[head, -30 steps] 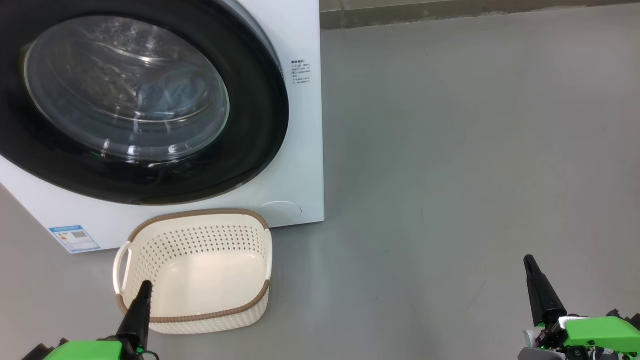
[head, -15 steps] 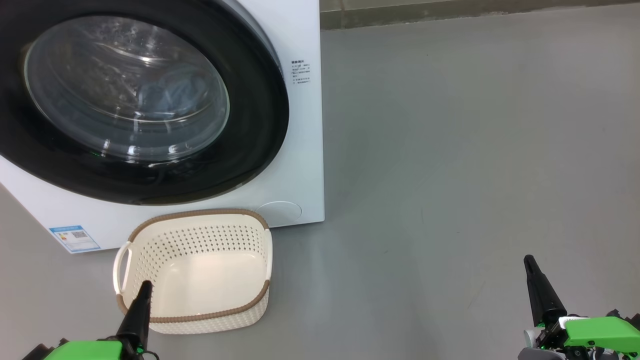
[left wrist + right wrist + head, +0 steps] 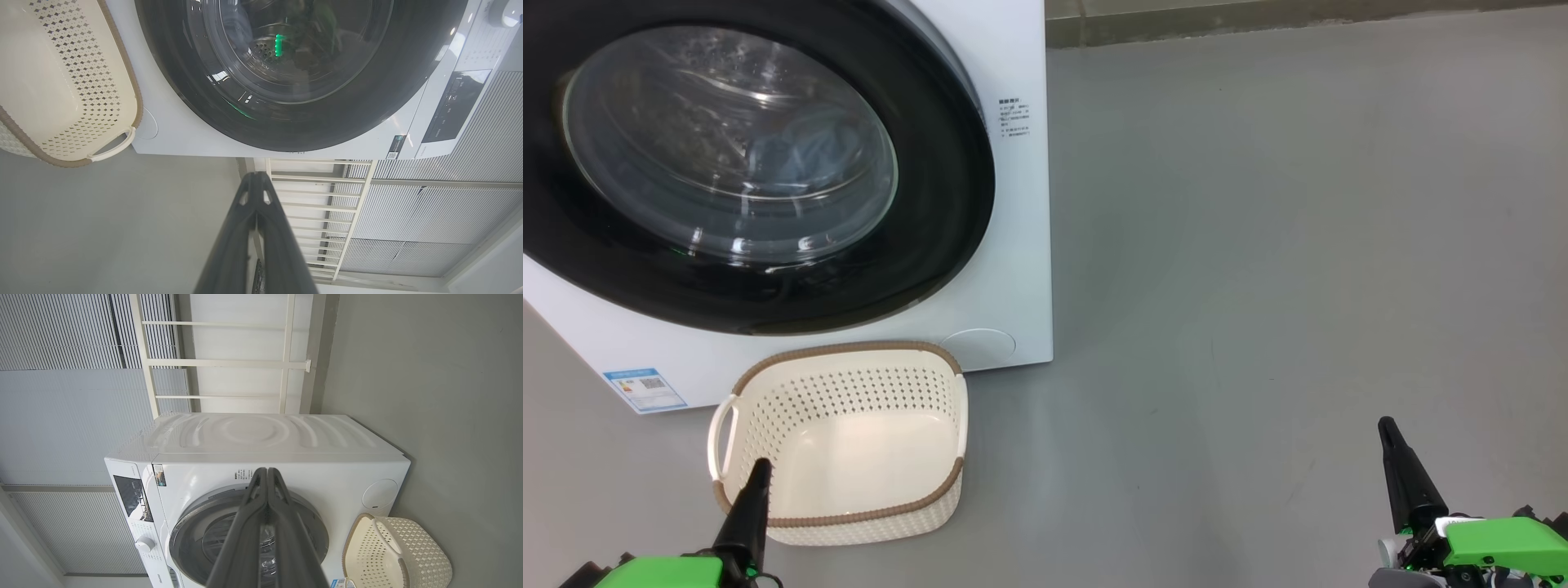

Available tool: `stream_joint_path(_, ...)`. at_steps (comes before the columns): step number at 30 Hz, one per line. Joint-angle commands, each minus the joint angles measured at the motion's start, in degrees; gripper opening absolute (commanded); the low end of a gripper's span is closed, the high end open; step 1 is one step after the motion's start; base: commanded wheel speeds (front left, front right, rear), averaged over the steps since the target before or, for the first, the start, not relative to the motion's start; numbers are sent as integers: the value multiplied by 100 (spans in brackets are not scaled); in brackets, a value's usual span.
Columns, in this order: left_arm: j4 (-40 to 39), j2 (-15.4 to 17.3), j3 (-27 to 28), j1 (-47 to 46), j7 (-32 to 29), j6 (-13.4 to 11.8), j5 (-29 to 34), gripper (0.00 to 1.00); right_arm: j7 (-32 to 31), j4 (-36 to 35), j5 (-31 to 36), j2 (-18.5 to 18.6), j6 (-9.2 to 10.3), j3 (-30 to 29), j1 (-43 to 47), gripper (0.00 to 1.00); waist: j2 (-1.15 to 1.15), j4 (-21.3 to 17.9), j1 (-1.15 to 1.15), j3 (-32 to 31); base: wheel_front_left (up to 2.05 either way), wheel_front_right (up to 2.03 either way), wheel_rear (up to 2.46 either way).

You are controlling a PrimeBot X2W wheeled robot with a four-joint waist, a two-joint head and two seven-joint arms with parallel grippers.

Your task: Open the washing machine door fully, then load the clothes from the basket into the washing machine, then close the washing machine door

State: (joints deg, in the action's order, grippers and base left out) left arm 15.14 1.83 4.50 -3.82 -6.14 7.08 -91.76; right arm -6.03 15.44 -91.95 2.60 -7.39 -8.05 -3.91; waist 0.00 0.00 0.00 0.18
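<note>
Head view cut the door [image 3: 947, 204] off at its top and left, and its black rim covered much of the washer [image 3: 1013, 278] front. Behind the glass, ahead of the left gripper [image 3: 760, 467] and higher, the clothes [image 3: 805, 155] were a dim blue shape under glare, and their print could not be made out. Both wrists were cut off by the bottom edge, with only green housings [image 3: 662, 572] showing. In that view the left gripper's tip overlapped the near left rim of the basket [image 3: 849, 384], but the left wrist view showed grey floor [image 3: 102, 224] between the fingers and the basket, so they were apart.

The door lay shut, flat against the washer, facing the grippers. The basket stood open side up just ahead and to the right of the left gripper, close before the washer's foot. Its long axis ran across, parallel to the washer front, with a handle [image 3: 721, 441] at its left end.

The left gripper sat low with its fingers pressed together on nothing, pointing forward and leaning slightly right. The right gripper [image 3: 1387, 425] was well off to the right over bare floor, also pressed together and holding nothing, leaning slightly left, with the washer ahead on its left
</note>
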Motion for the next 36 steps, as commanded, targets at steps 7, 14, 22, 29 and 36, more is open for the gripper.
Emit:
stream_joint_path(7, -109, 108, 204, -238, -37, 41, -38, 0, -46, -142, -21, 28, -10, 153, -228, 0, 0, 0, 0, 0, 0, 0, 0)
stream_joint_path(14, -109, 108, 205, -238, -37, 41, -38, 0, -46, -142, -22, 28, -10, 153, -228, 0, 0, 0, 0, 0, 0, 0, 0)
stream_joint_path(22, -109, 107, 205, -238, -38, 41, -37, 0, -46, -142, -22, 28, -10, 153, -228, 0, 0, 0, 0, 0, 0, 0, 0)
stream_joint_path(29, -109, 107, 206, -238, -38, 41, -37, 0, -46, -142, -22, 28, -10, 153, -228, 0, 0, 0, 0, 0, 0, 0, 0)
stream_joint_path(36, -110, 107, 206, -238, -38, 41, -37, 0, -46, -142, -22, 28, -10, 153, -227, 0, 0, 0, 0, 0, 0, 0, 0)
